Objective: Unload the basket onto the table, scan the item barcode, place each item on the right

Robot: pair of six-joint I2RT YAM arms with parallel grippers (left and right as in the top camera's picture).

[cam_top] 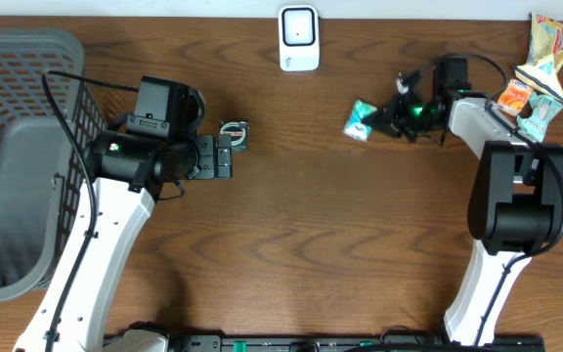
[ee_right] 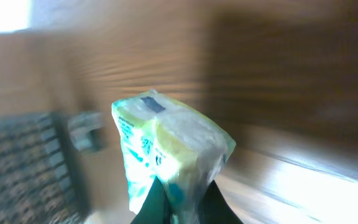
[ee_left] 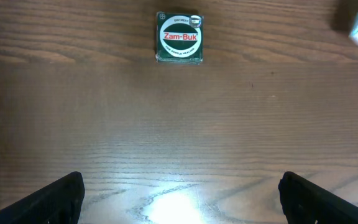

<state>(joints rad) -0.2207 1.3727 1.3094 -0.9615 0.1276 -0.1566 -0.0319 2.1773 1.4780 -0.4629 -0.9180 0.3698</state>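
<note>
Dark wood-grain tabletop [cam_top: 311,225] fills the scene, with a grey mesh basket [cam_top: 27,59] along its left edge. Left of centre, the left pincer [ee_left: 180,196] stands released, fingers spread wide and empty, and a green Zam-Buk ointment box [ee_left: 179,38] lies flat ahead of it, not touching. To the right, the right pincer [ee_right: 182,202] is clenched on one end of a teal-and-white packet [ee_right: 166,149]. Farther back, a white barcode scanner [cam_top: 299,37] stands at the far edge, and a heap of snack packets [cam_top: 541,73] lies in the far right corner.
</note>
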